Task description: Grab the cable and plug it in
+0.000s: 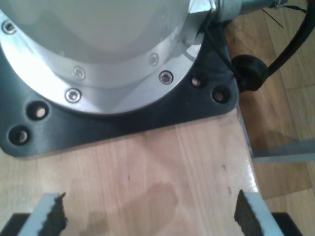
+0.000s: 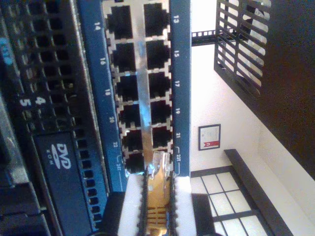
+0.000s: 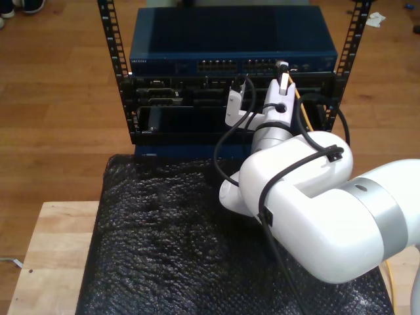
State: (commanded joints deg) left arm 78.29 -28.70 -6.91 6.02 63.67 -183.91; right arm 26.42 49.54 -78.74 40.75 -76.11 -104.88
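Wooden flooring (image 3: pixel 59 98) is seen around a rack (image 3: pixel 230 98). At twelve o'clock, the cable (image 3: pixel 303 118) plug (image 2: pixel 158 169) is pinched by my second gripper (image 2: pixel 157 206) against the switch (image 2: pixel 142 88) ports. My first gripper (image 1: pixel 147 211) is held wide apart, gripping nothing.

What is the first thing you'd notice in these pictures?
The big white robot arm at the exterior view's right, reaching toward the blue network switch atop the black rack. My second gripper pinches the cable by its clear plug, right at the switch's ports.
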